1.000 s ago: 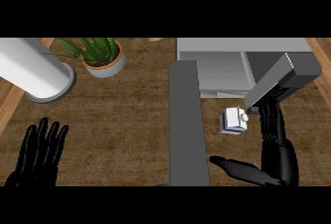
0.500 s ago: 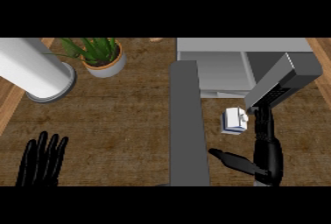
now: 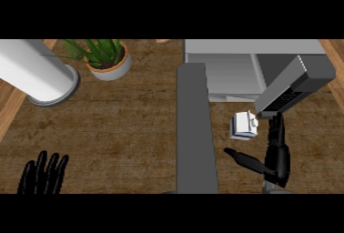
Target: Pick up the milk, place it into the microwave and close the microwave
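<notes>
While the left hand [image 3: 43, 175] rests open at the lower left edge, fingers up, the milk [image 3: 244, 126] sits on the brown counter [image 3: 121, 123] just in front of the microwave [image 3: 228, 68], below its open cavity and beside the lower end of the keypad panel. The carton appears to stand upright, its folded top facing the camera, so its long axis runs up toward the viewer; a blue band shows along its near side. The right hand [image 3: 277, 161] is open, fingers straight and stretched toward the keypad panel, thumb spread out to the left. Its fingers lie just right of the milk; whether they touch it I cannot tell. A grey strip [image 3: 196, 136] runs left of the carton
</notes>
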